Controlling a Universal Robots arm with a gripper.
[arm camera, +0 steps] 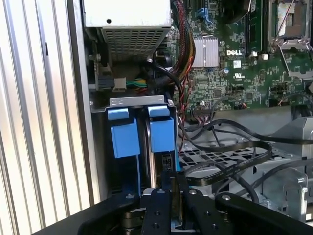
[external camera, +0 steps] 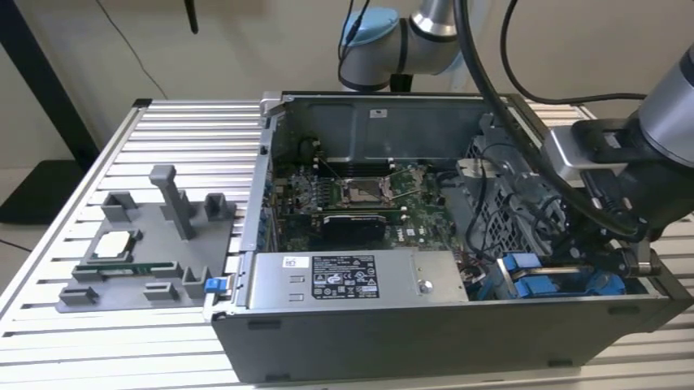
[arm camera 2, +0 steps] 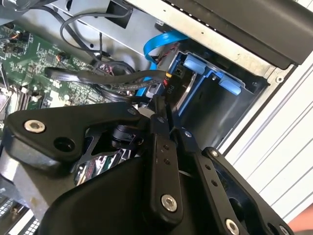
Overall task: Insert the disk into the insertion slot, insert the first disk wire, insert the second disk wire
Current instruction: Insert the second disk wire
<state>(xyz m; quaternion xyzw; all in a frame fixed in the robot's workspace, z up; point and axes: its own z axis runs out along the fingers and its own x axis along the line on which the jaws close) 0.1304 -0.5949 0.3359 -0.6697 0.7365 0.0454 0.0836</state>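
Note:
The insertion slot (arm camera: 137, 101), a grey metal bay with blue tabs (arm camera: 124, 139), sits in the case's front corner at the exterior view's right (external camera: 537, 284). The disk (arm camera 2: 189, 95) stands on edge inside it in its blue frame (arm camera 2: 208, 68); its thin edge (arm camera: 152, 152) shows between the tabs. My gripper (arm camera: 172, 172) hangs right at the disk's end, its black fingers (arm camera 2: 159, 147) pressed together. In the second wrist view the gripper (arm camera 2: 160, 105) ends just short of the disk's socket (arm camera 2: 167, 81). The arm reaches down there (external camera: 580, 252).
The grey labelled power-supply box (external camera: 347, 280) lies along the case's front wall. Loose black cables (arm camera: 230, 161) and a blue flat cable (arm camera 2: 159, 46) cross beside the bay, above a perforated cage (arm camera: 215, 156). A grey fixture (external camera: 141, 260) with parts stands on the slatted table.

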